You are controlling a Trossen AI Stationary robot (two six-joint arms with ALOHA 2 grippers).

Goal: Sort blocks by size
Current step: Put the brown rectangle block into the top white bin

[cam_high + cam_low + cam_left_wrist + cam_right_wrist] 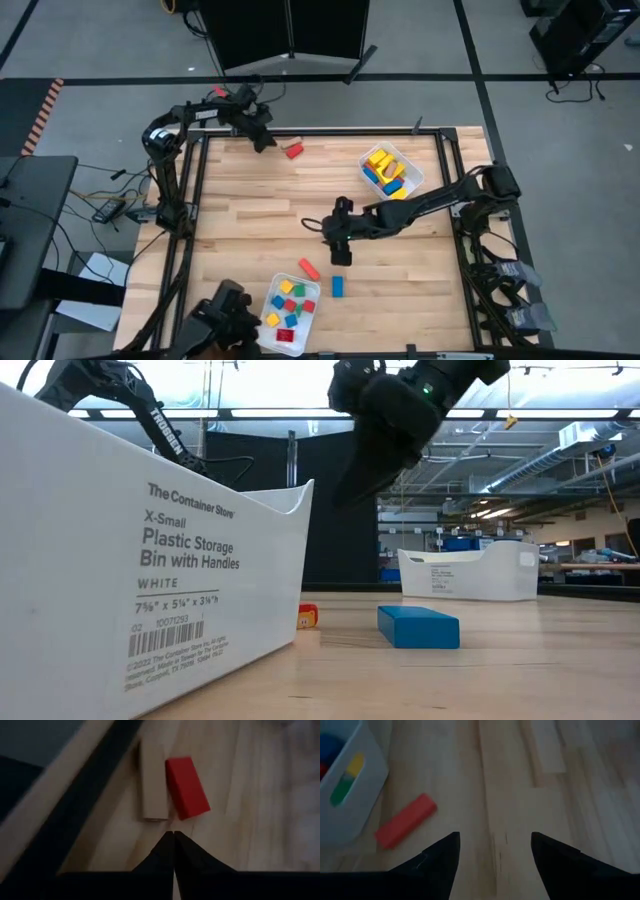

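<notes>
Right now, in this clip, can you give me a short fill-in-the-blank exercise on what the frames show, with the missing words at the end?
1. The left gripper, at the table's far edge, has its fingers ____.
2. The block nearest it is a red block lying beside a plain ____ block.
3. The right gripper hangs above the table with its fingers ____ and nothing between them.
4. Loose on the table near the tray of small blocks lie a red bar and a ____ block.

Missing words: shut; wooden; open; blue

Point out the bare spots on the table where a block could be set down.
Free: the left half of the table, between the far red block and the near tray. Crowded: around the right gripper, red bar and blue bar.
</notes>
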